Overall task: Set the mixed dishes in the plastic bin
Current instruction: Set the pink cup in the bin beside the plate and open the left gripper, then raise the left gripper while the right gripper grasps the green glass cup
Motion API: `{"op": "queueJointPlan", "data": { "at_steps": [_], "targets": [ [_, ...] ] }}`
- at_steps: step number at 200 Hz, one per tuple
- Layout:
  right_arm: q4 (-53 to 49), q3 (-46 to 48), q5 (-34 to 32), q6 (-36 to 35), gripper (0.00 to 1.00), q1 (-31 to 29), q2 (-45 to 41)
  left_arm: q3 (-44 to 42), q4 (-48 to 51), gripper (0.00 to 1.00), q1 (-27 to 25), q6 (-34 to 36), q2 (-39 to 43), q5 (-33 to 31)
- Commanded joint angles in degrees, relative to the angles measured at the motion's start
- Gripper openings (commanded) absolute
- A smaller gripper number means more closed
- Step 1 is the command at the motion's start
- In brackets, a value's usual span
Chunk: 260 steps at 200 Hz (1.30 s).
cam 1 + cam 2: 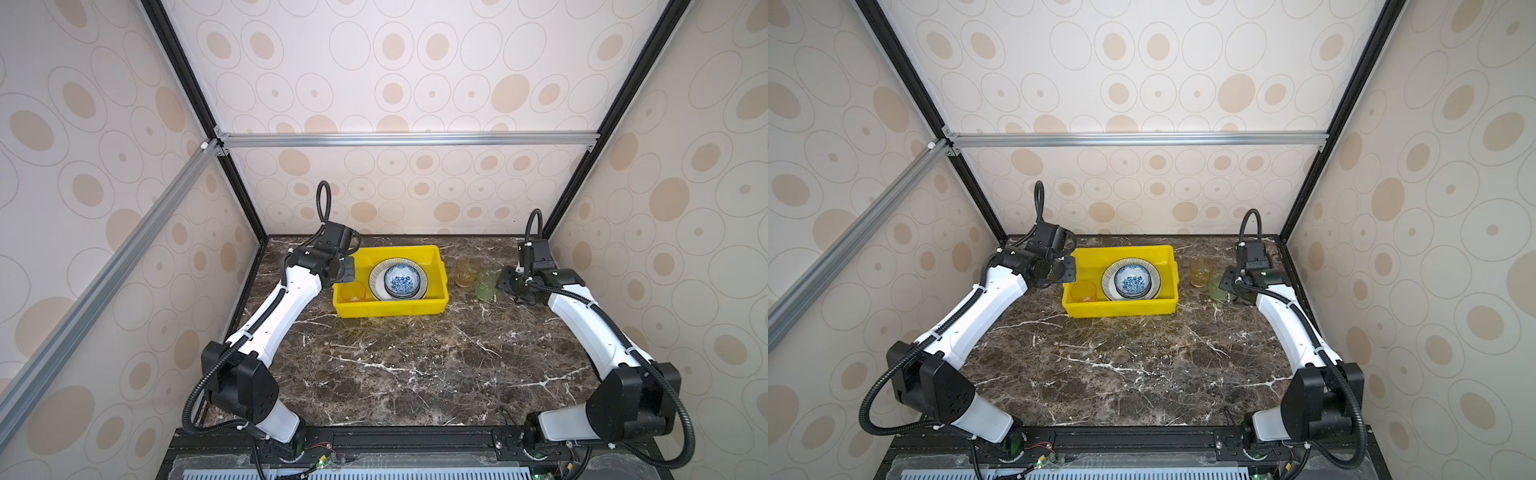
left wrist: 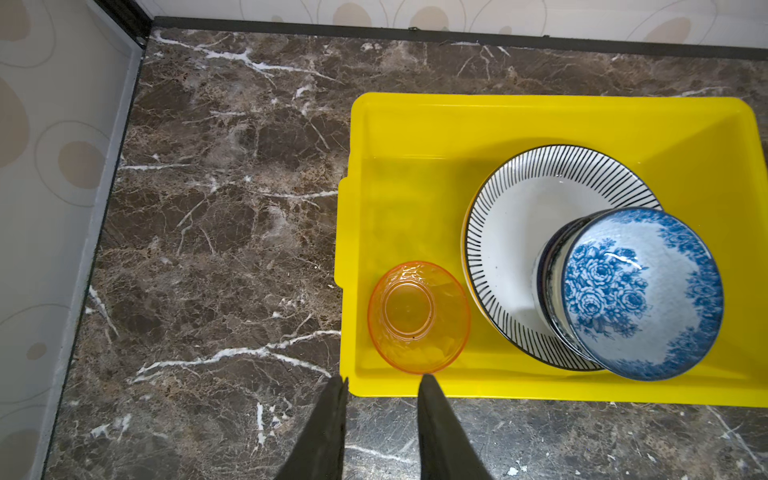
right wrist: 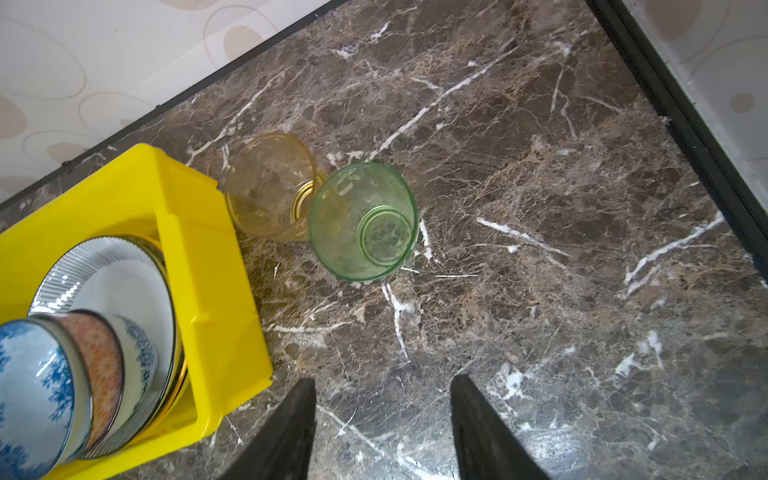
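Right wrist view: my right gripper [image 3: 382, 378], jaws spread and empty, faces the upright green cup [image 3: 363, 222] standing straight ahead to its left on the table [image 3: 540, 208], right of the bin [image 3: 199, 249], amber cup [image 3: 270, 187] just beside it, this arm the nearer.

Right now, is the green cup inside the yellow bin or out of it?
Out. The green cup stands upright on the marble table, outside the yellow bin, next to the amber cup.

No readable text anywhere (fine print, perhaps, too small).
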<state>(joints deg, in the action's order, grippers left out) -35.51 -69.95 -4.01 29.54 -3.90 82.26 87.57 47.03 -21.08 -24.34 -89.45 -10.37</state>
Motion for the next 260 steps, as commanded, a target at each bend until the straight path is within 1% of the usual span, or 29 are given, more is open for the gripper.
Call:
{"op": "queueJointPlan", "data": {
  "at_steps": [1,46,64,85,164,199,260],
  "targets": [
    [1.8,1.2,3.5,1.8,0.54,2.9,2.4,0.2,-1.1,0.30,-0.4,1.2,0.2,1.3],
    [3.6,-0.2,4.3,1.0,0.53,5.1,7.7,0.6,-1.4,0.30,-0.5,1.2,-0.6,0.8],
    [3.3,-2.0,6.1,0.7,0.51,5.9,10.5,0.4,-1.7,0.30,-0.5,1.2,-0.5,0.7],
    [3.4,-3.2,6.6,0.7,0.49,6.1,13.0,0.5,-1.7,0.30,-0.6,1.3,-0.8,0.4],
    [6.3,-4.8,7.7,0.9,0.47,6.7,16.1,0.7,-1.7,0.30,-0.6,1.5,-2.0,0.1],
    [6.9,-5.7,8.0,1.2,0.43,6.8,18.9,0.8,-1.5,0.30,-0.6,1.7,-2.5,-0.1],
    [7.3,-7.1,8.2,1.4,0.29,6.9,21.0,1.2,-1.7,0.30,-0.7,1.7,-3.3,0.1]
  ]
}}
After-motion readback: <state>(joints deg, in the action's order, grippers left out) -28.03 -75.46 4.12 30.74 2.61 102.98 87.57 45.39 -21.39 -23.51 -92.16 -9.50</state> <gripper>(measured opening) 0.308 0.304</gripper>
